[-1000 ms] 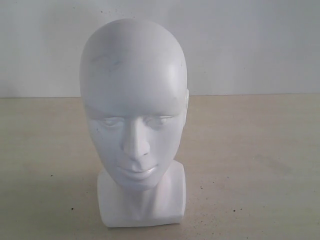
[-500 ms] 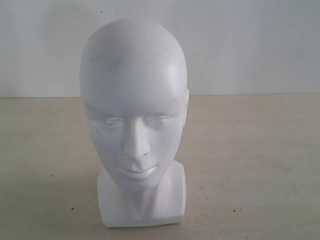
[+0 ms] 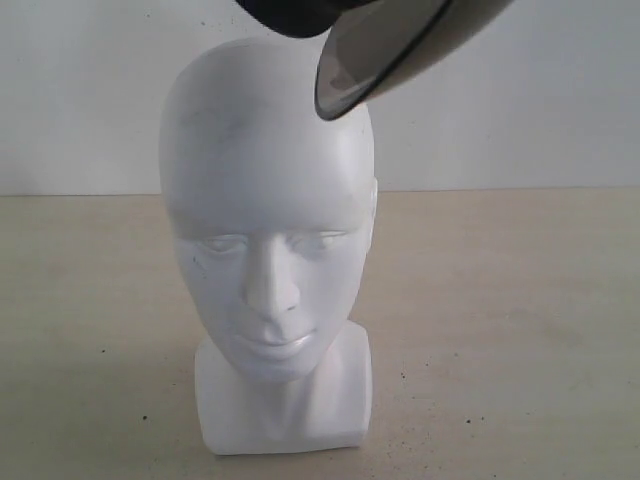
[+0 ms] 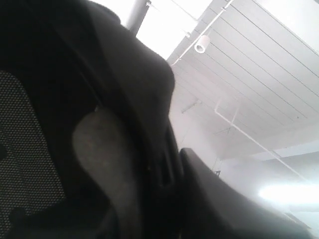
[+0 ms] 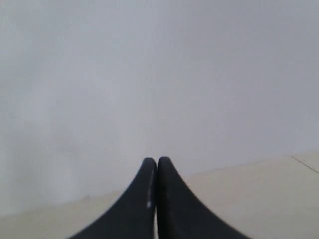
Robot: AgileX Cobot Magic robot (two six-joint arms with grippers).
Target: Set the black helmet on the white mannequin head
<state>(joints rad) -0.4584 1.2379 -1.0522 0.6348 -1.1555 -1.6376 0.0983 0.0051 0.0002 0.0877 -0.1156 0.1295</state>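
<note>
white mannequin head (image 3: 265,200), black helmet (image 3: 290,14), smoky visor (image 3: 400,42)

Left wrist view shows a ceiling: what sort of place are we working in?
Likely an indoor lab or workshop: a white panelled ceiling with exposed pipes overhead, a plain white wall, and a beige table carrying the white mannequin head.

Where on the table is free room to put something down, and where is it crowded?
In the exterior view, free: the bare table right of the white mannequin head, up to the wall; also the strip on its left. Crowded: above the crown, where the black helmet and its visor hang close.
</note>
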